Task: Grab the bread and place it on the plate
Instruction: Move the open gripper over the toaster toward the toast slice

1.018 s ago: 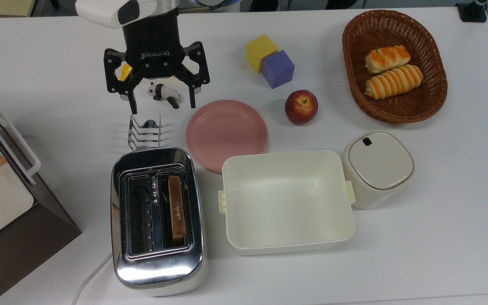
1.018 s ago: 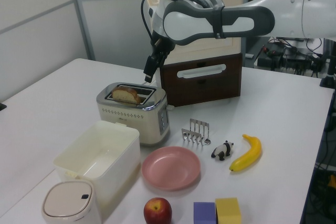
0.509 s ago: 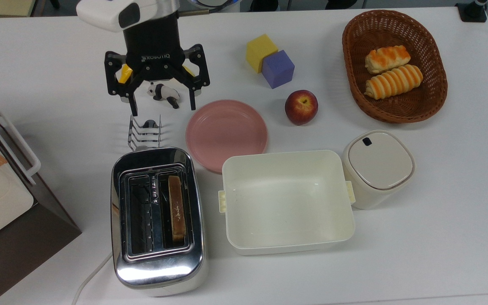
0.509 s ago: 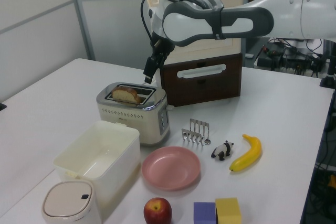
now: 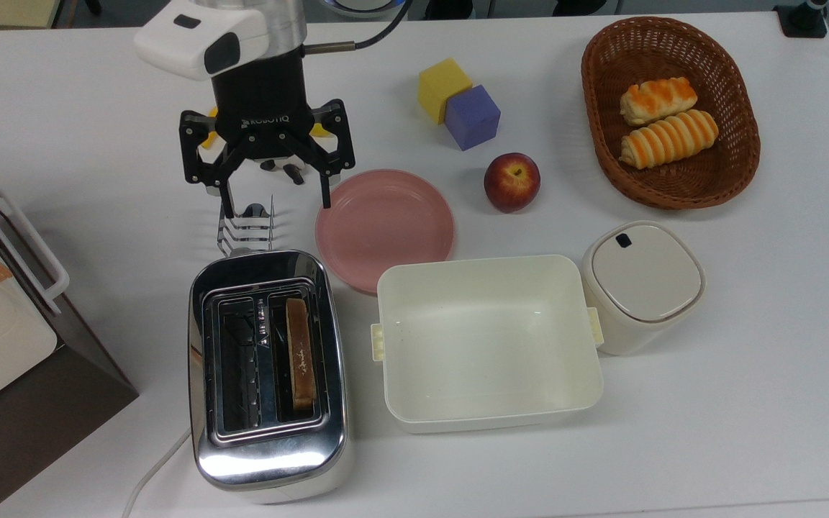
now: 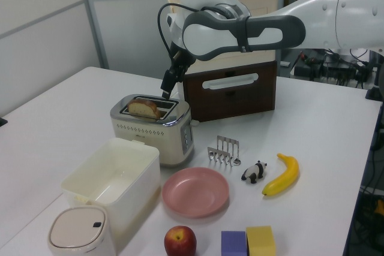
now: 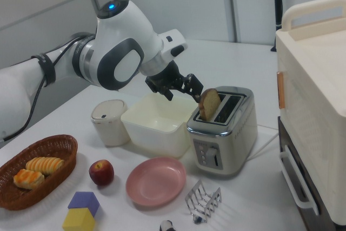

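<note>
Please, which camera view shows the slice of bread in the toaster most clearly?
The right view: the bread shows its broad face, standing up out of the toaster. The top view shows only its narrow top edge. The left view shows it smaller, partly sunk in the slot.

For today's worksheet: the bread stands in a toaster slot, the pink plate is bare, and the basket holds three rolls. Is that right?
One thing is wrong: the basket holds two rolls, not three, as the top view shows. The bread does stand in a toaster slot, and the pink plate is bare.
</note>
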Motion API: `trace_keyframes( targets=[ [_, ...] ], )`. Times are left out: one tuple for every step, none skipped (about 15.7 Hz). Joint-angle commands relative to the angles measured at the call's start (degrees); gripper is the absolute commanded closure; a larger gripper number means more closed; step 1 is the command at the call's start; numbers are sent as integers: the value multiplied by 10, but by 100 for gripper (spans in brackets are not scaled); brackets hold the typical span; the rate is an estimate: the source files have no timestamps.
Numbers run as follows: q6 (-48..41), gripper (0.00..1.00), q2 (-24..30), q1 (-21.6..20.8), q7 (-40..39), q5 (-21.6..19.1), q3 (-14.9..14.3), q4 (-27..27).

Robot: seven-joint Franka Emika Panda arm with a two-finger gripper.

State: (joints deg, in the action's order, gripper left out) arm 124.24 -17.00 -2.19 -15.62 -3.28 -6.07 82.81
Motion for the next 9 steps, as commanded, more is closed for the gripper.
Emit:
trace_keyframes(
  targets=[
    [22, 2, -3, -1, -13, -3, -4, 1],
    [38, 2, -6, -1, -13, -3, -4, 1],
    [54, 2, -7, 0, -13, -3, -4, 1],
    [64, 2, -13, 1, -13, -3, -4, 1],
    [69, 2, -18, 2, -13, -3, -4, 1],
    [74, 2, -21, 2, -14, -3, -4, 1],
    [80, 2, -29, 2, -15, -2, -4, 1],
    [86, 2, -35, 2, -15, -2, -4, 0],
    [87, 2, -40, 1, -15, -2, -4, -7]
  ],
)
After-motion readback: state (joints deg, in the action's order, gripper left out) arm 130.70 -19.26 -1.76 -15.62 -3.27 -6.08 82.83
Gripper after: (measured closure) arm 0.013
